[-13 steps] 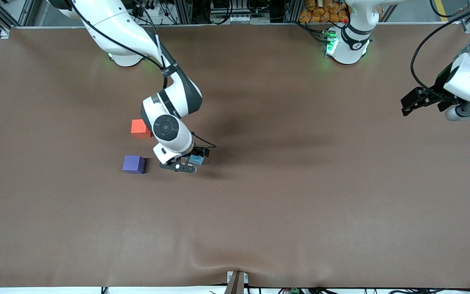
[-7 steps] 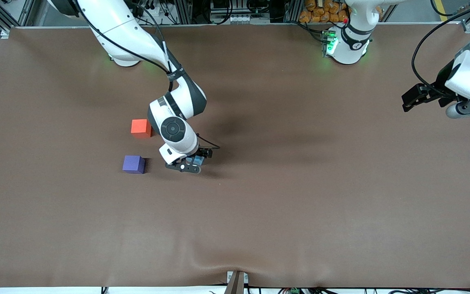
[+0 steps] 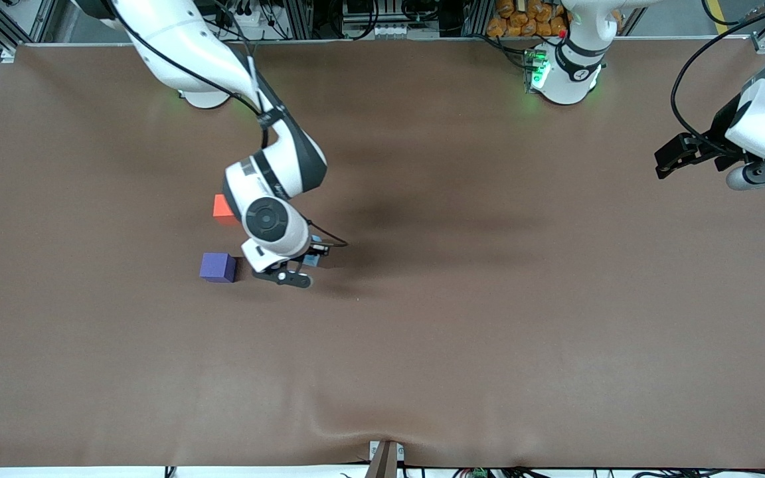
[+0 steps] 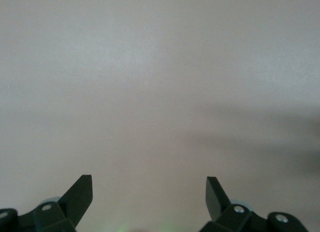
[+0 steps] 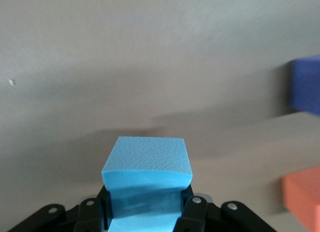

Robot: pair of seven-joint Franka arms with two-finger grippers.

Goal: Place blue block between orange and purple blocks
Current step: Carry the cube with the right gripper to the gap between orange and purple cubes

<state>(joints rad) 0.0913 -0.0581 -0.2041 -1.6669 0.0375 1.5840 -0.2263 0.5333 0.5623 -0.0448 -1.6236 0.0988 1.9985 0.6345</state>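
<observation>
Now the right hand (image 5: 146,212) has clamped the blue block (image 5: 146,164).

Our two glossy white arms (image 3: 183,40) with dark grey joint bands, black cables, black screw-studded grippers (image 3: 299,265).

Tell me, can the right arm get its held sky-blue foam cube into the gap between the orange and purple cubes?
Probably yes: the right gripper grips the blue cube, and bare table separates the orange cube and purple cube.
</observation>
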